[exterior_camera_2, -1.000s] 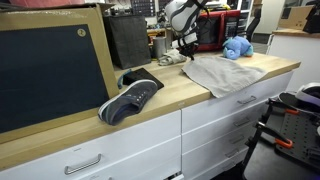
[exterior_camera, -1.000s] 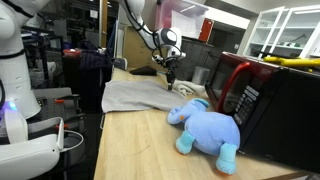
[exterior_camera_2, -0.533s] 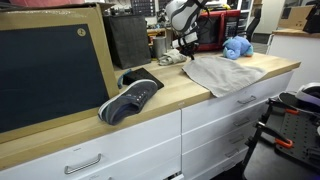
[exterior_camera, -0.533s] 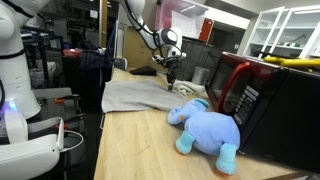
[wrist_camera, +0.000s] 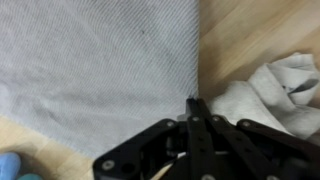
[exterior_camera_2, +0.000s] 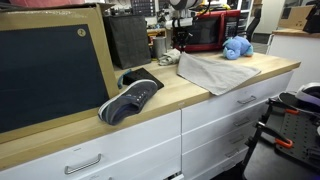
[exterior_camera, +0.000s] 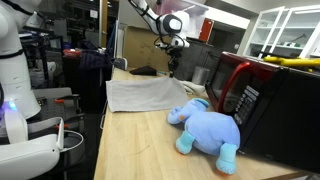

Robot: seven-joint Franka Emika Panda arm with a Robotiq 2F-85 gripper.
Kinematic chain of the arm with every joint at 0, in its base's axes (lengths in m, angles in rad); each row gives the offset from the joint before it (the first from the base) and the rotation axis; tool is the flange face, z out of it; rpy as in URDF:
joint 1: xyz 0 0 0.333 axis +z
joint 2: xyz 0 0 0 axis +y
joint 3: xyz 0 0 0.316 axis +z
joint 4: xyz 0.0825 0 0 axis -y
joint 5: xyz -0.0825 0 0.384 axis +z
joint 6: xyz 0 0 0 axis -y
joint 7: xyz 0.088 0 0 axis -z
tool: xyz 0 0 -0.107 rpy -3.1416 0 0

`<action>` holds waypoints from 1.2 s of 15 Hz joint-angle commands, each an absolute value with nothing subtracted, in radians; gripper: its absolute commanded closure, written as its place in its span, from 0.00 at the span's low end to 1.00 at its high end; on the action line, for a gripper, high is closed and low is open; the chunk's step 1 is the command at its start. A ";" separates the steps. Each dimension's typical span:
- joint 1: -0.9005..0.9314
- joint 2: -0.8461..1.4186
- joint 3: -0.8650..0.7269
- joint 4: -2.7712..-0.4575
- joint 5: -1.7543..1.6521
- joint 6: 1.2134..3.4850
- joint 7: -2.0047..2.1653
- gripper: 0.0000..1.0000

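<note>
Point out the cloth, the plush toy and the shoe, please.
cloth (exterior_camera: 145, 95), in an exterior view, middle of the grey fabric
plush toy (exterior_camera: 208, 128), in an exterior view, its blue body
shoe (exterior_camera_2: 130, 100), in an exterior view, its dark side

Worktop: wooden worktop (exterior_camera: 135, 145) is carrying these.
Cloth: grey cloth (exterior_camera: 145, 95) is lying flat.
Toy: blue plush toy (exterior_camera: 208, 127) is lying just beside.
Shoe: sneaker (exterior_camera_2: 130, 97) is lying apart.

The gripper (wrist_camera: 193, 104) shows at the bottom edge, jaws pressed together above the right edge of a grey cloth (wrist_camera: 95, 60). A crumpled white rag (wrist_camera: 265, 95) lies on the wooden counter (wrist_camera: 240, 30) just beside that edge.
</note>
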State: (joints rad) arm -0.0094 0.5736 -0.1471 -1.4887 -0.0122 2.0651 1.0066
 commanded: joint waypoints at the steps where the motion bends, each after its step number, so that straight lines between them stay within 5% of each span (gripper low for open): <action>1: -0.041 0.524 -0.102 -1.499 0.105 2.100 0.966 1.00; 3: -0.042 0.509 -0.089 -1.512 0.146 2.126 0.948 1.00; 4: -0.043 0.500 -0.081 -1.520 0.162 2.142 0.925 0.74; 6: -0.043 0.492 -0.071 -1.525 0.195 2.170 0.894 0.66; 14: -0.073 0.428 -0.048 -1.560 0.272 2.159 0.675 0.07; 15: -0.083 0.415 -0.051 -1.576 0.271 2.143 0.619 0.11; 16: -0.088 0.403 -0.060 -1.605 0.255 2.158 0.560 0.41; 18: -0.094 0.392 -0.082 -1.662 0.227 2.174 0.478 0.39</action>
